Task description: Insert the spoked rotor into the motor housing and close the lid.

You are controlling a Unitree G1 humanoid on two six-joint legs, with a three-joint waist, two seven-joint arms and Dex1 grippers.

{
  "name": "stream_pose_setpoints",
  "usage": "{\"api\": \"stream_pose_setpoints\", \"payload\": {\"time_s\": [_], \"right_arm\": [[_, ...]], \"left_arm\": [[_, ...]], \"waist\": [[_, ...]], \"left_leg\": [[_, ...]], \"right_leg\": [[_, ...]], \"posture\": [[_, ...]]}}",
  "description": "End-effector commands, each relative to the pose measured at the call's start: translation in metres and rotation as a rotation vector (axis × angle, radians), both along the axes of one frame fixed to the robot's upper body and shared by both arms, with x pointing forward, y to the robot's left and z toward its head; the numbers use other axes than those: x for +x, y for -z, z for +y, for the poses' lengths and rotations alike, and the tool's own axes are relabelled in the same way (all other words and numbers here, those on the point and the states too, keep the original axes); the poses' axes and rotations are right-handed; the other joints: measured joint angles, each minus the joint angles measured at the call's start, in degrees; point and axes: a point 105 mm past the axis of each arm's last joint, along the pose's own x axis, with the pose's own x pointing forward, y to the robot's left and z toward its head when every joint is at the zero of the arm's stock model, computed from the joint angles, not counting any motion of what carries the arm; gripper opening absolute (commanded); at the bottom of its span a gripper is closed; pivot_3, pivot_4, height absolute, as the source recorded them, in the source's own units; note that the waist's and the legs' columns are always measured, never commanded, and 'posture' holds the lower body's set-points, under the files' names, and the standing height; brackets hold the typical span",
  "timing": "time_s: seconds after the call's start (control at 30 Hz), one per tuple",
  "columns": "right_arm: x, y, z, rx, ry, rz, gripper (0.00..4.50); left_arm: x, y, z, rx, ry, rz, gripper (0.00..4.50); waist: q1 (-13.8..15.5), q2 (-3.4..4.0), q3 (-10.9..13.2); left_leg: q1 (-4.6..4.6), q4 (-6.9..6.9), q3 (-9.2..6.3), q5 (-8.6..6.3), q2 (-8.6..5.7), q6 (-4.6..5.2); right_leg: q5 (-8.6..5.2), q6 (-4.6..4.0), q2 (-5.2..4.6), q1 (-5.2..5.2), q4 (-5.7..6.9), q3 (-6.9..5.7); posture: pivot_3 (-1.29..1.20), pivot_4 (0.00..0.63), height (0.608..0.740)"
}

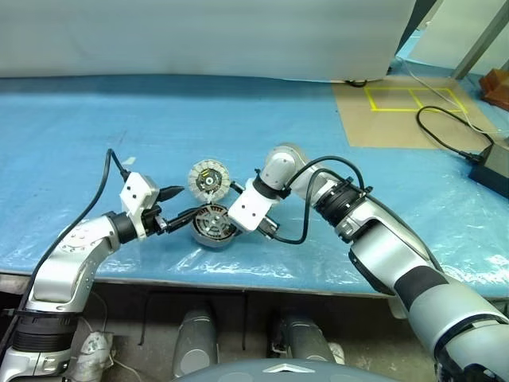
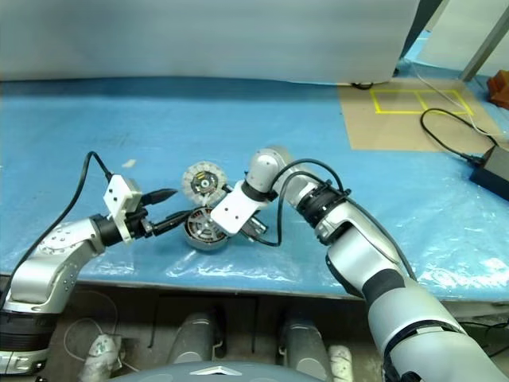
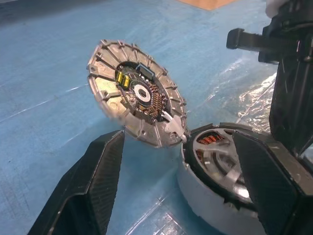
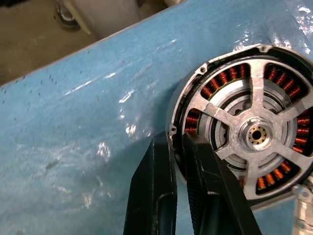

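The right end effector [image 4: 178, 161], fingers nearly shut, pinches the rim of the motor housing [image 4: 195, 105], where the spoked rotor [image 4: 254, 134] already sits over the copper windings. The left end effector [image 3: 181, 161] stands wide open around the housing, gripping nothing. The lid [image 3: 137, 93] stands tilted open just behind the housing, so closing it seems next. All rests on the blue-covered table [image 1: 95, 127]; a black power brick [image 1: 495, 171] lies far right.

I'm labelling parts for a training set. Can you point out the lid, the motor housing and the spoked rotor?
lid [image 3: 137, 95]: left wrist view, on its dark inner centre.
motor housing [image 3: 205, 198]: left wrist view, on its outer side wall.
spoked rotor [image 4: 257, 134]: right wrist view, on its central hub.
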Motion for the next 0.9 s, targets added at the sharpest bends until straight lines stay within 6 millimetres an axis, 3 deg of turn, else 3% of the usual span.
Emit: {"api": "stream_pose_setpoints", "payload": {"time_s": [0.03, 0.23, 0.5, 0.63, 0.67, 0.8, 0.9], "right_arm": [[0.001, -0.004, 0.015, 0.01, 0.072, 0.045, 0.07], [0.006, -0.002, 0.022, -0.033, 0.2, 0.118, 0.07], [0.001, 0.0, 0.014, -0.077, 0.16, 0.112, 0.07], [0.002, -0.003, 0.014, -0.072, 0.168, 0.132, 1.21], [0.001, -0.007, 0.015, -0.062, 0.185, 0.16, 1.53], [0.002, -0.033, 0.026, 0.036, 0.208, 0.203, 1.53], [0.004, -0.067, 0.031, 0.144, 0.205, 0.195, 1.53]], "left_arm": [[-0.003, -0.006, -0.003, -0.001, 0.013, -0.034, 3.72], [-0.004, -0.005, -0.001, 0.0, 0.001, -0.033, 3.72], [-0.005, -0.005, -0.002, -0.006, -0.004, -0.035, 3.72], [-0.004, -0.006, -0.001, -0.001, 0.001, -0.036, 3.72], [-0.003, -0.007, -0.001, -0.001, 0.0, -0.038, 3.72], [0.0, -0.01, 0.001, -0.002, 0.003, -0.043, 3.72], [-0.002, -0.013, -0.001, -0.013, 0.03, -0.043, 3.72]], "waist": [[0.0, 0.0, 0.0], [0.0, 0.01, 0.0], [0.2, 0.01, 0.0], [0.2, 0.01, 0.0], [0.2, 0.01, 0.0], [0.2, 0.01, 0.0], [0.2, 0.02, 0.0]], "left_leg": [[0.0, 0.0, 0.0, 0.0, 0.0, 0.0], [0.16, 0.0, 0.0, -0.01, 0.01, -0.03], [0.18, 0.02, 0.0, -0.11, 0.0, -0.21], [0.16, 0.02, 0.0, -0.11, 0.0, -0.21], [0.16, 0.02, 0.0, -0.11, 0.0, -0.21], [0.16, 0.02, 0.0, -0.11, 0.0, -0.2], [0.12, 0.02, 0.0, -0.11, 0.0, -0.2]], "right_leg": [[0.0, 0.0, 0.0, 0.0, 0.01, 0.0], [0.0, -0.01, 0.01, 0.12, 0.03, 0.01], [0.0, 0.0, 0.0, 0.16, 0.06, 0.01], [0.0, 0.0, -0.01, 0.15, 0.04, 0.01], [0.0, 0.0, 0.0, 0.15, 0.05, 0.01], [0.0, 0.0, 0.0, 0.14, 0.07, 0.01], [0.0, 0.0, 0.0, 0.1, 0.06, 0.01]], "posture": [[0.0, 0.15, 0.74], [0.0, 0.15, 0.74], [0.0, 0.15, 0.74], [0.0, 0.15, 0.74], [0.0, 0.15, 0.74], [0.0, 0.15, 0.74], [0.0, 0.15, 0.74]]}}
